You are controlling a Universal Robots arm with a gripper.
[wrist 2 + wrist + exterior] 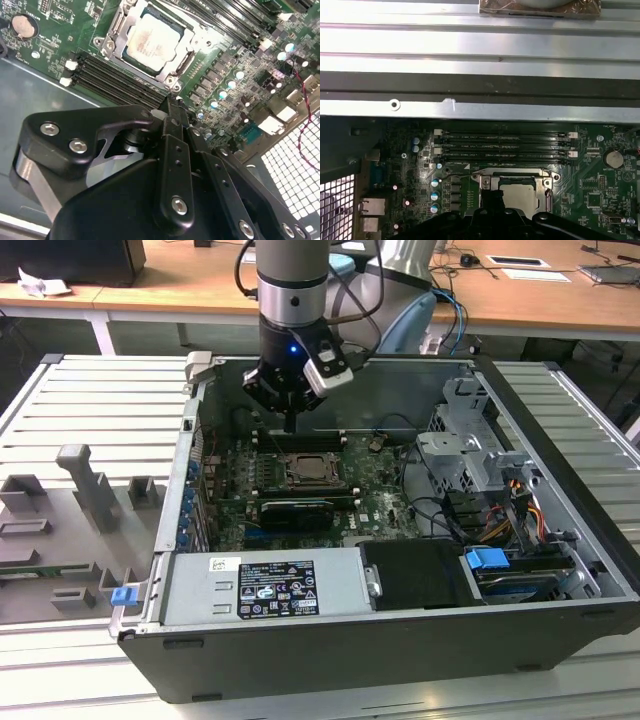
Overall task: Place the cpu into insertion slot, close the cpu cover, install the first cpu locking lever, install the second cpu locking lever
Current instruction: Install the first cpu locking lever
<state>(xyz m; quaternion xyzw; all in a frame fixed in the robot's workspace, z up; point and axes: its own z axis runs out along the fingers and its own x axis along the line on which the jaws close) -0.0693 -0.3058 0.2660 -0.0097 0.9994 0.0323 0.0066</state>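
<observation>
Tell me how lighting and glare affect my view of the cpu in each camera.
Second wrist view: the cpu is well lit, its metal top washed pale by glare; the gripper in front is near-black. First wrist view: the cpu lies dim, the chassis rail far brighter. Exterior view: the insertion slot sits shaded inside the case.
</observation>
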